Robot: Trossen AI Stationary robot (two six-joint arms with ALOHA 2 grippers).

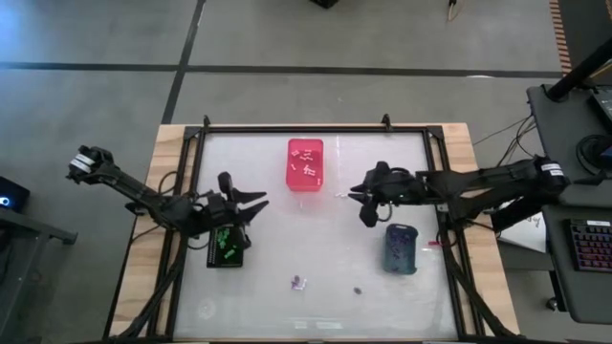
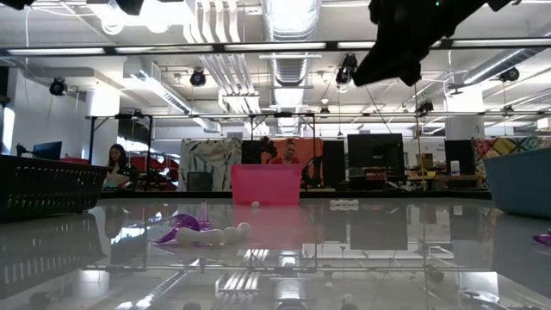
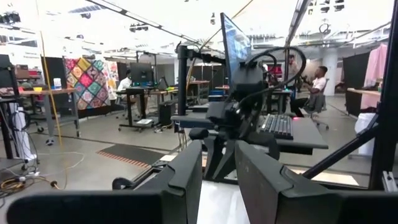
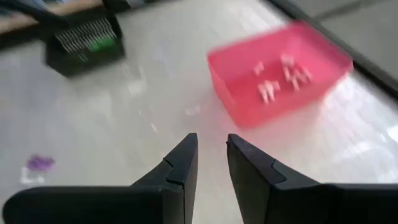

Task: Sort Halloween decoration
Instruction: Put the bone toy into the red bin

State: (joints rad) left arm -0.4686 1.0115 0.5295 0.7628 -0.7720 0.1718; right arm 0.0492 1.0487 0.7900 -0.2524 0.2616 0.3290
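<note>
Mostly sorted: white pieces sit in the pink bin, green ones in the black bin. A purple piece lies loose, well below the pink bin. Left end effector is slightly open and empty; the right end effector is narrow, empty.

Grey floor; ceiling ducts; patterned quilt hanging.

Decoration pieces in bin

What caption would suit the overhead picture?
Two robot arms hover over a table holding a pink bin, a black bin, a grey-blue bin and loose purple pieces.
</note>
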